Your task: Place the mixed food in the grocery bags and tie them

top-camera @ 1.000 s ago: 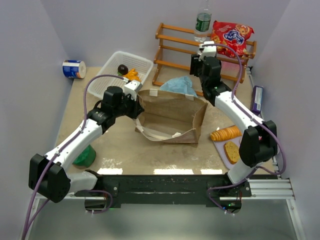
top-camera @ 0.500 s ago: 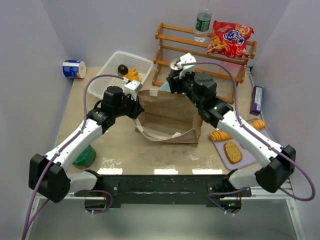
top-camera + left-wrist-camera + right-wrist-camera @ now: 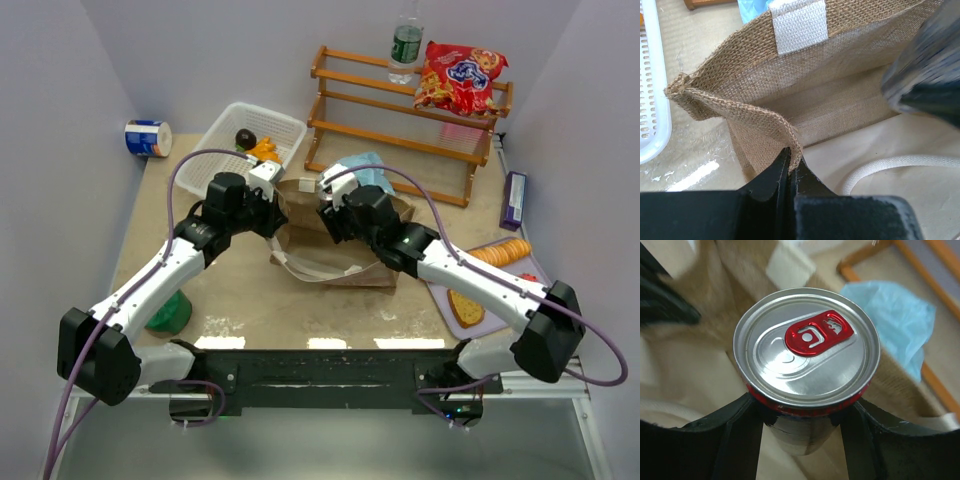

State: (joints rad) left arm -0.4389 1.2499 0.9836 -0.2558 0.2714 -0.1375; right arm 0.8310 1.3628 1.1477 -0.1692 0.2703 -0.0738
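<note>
— Any writing you can read, going from the left?

— None. The blue-and-white can [image 3: 148,137] lies on its side at the far left, its print too small to read. The green round thing [image 3: 168,312] near the left arm shows no label. The white mesh basket [image 3: 232,120] holds the dark and orange toy produce [image 3: 256,145].

— And the left gripper [image 3: 790,155]?

— Its fingers are pressed together on the near-left rim of the brown bag [image 3: 840,100], pinching a folded edge of it. The bag is coarse woven stuff, standing with its mouth open in the middle of the table, with a white webbing handle [image 3: 799,25] sewn to the far wall.

— The right gripper [image 3: 802,425]?

— Clamped around a soda can [image 3: 805,345], one finger on each side, over the bag's mouth. The can is upright, with a silver top, a red pull tab and a red rim band. No brand shows.

— Further right?

— The light blue plastic bag [image 3: 368,170] lies crumpled just behind the brown one. On the wooden rack [image 3: 400,135] stand a clear bottle [image 3: 405,45] with a green label and a red crisp packet [image 3: 460,78] with blue-and-white print, neither legible. Bread slices [image 3: 497,252] lie at the right, and a purple box [image 3: 514,200] at the table's edge.
</note>
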